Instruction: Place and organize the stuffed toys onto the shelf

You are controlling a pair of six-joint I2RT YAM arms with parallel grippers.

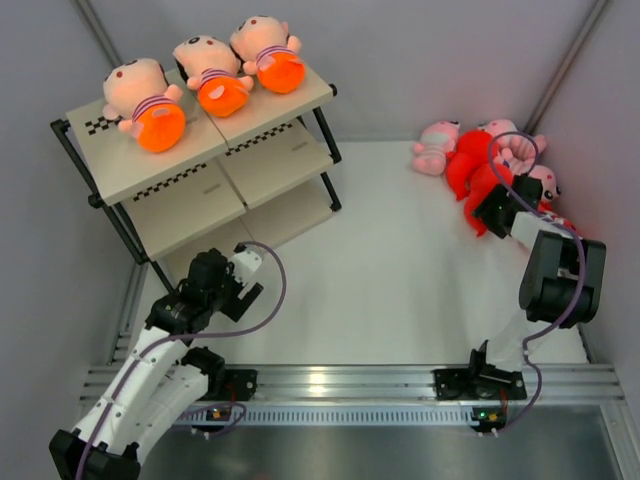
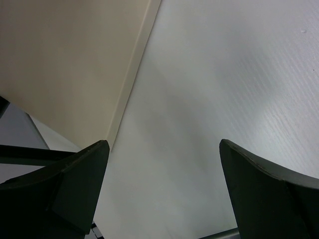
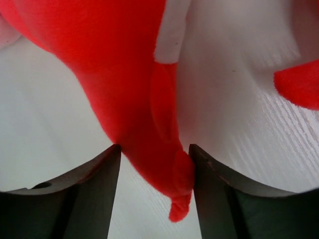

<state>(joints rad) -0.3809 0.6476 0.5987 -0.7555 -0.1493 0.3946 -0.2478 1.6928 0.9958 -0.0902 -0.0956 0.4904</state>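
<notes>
The stuffed toys lie heaped at the far right of the table: red-orange fish plush (image 1: 468, 172) among pink striped dolls (image 1: 437, 146). My right gripper (image 1: 497, 207) reaches into the heap. In the right wrist view its jaws (image 3: 154, 164) have closed in on the narrow tail end of a red fish (image 3: 114, 64), and both fingers touch it while it rests on the white table. The shelf (image 1: 285, 148) stands at the far left. My left gripper (image 1: 243, 291) hangs open and empty near the shelf's lowest board (image 2: 65, 64); nothing is between its fingers (image 2: 164, 167).
Three larger peach dolls with orange bottoms (image 1: 145, 105) lie side by side on the shelf's top board. Grey walls close in the table at the back and on both sides. A metal rail (image 1: 350, 380) runs along the near edge.
</notes>
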